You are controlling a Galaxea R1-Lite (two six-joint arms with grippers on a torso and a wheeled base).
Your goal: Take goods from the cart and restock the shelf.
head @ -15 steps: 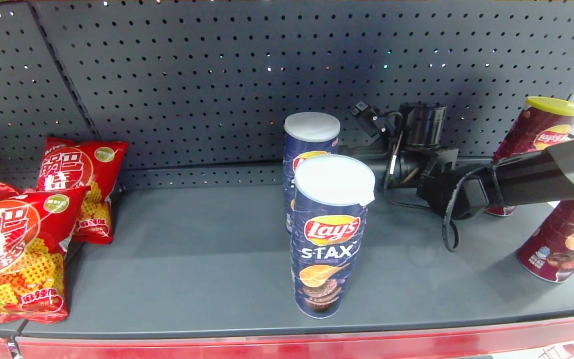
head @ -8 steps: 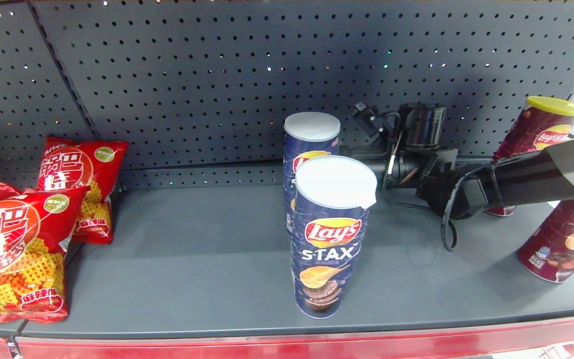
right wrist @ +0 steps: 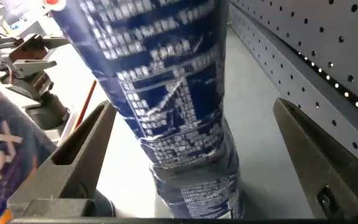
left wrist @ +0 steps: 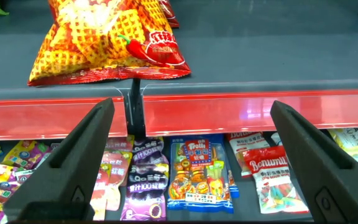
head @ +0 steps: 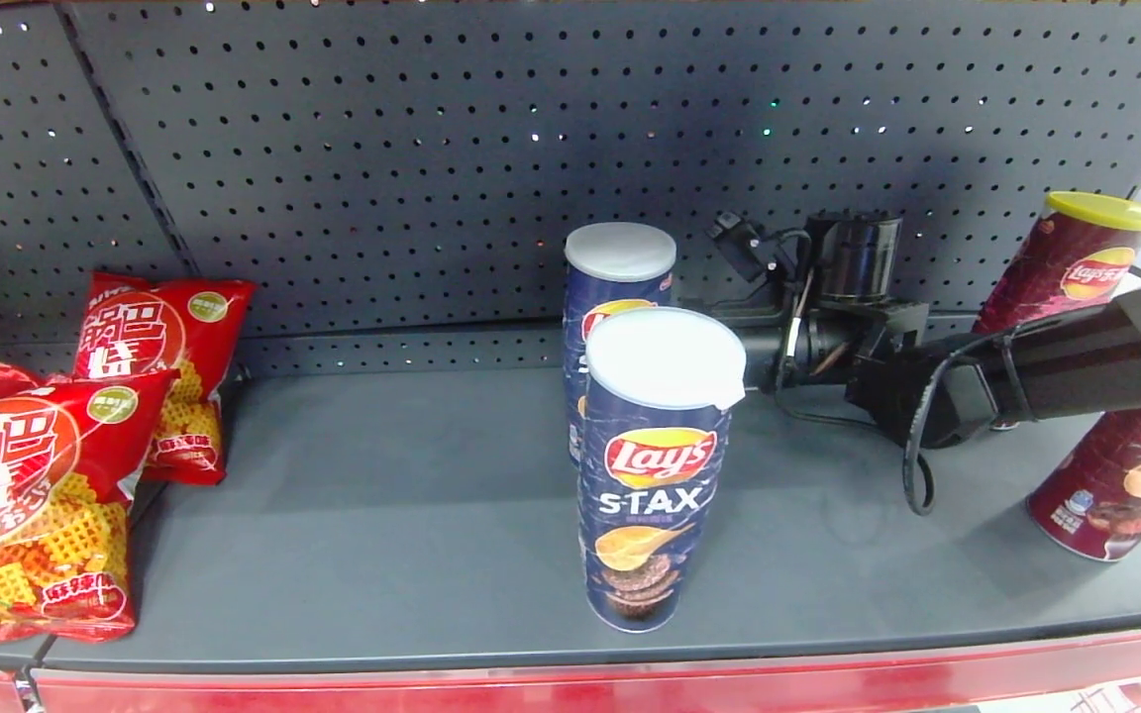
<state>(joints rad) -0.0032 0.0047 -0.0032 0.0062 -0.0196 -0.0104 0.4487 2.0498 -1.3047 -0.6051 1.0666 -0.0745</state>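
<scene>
Two tall blue chip cans with white lids stand mid-shelf, the front can (head: 655, 465) before the rear can (head: 618, 272). My right arm comes in from the right, level with the rear can, its wrist (head: 858, 327) just right of both cans. In the right wrist view my right gripper (right wrist: 194, 146) is open, and the rear can (right wrist: 173, 106) stands upright between the fingers with a gap on each side. My left gripper (left wrist: 191, 149) is open and holds nothing, in front of the shelf's red front edge (left wrist: 229, 109), under a red chip bag (left wrist: 110, 37).
Red chip bags (head: 31, 505) lie at the shelf's left end. Two red cans stand at the right, one by the pegboard (head: 1076, 257) and one nearer the front (head: 1120, 485). Bare shelf floor (head: 382, 515) lies between bags and blue cans. Candy packs (left wrist: 197, 174) fill the lower shelf.
My right arm has shifted a little to the right, away from the blue cans. Both cans stay where they were.
</scene>
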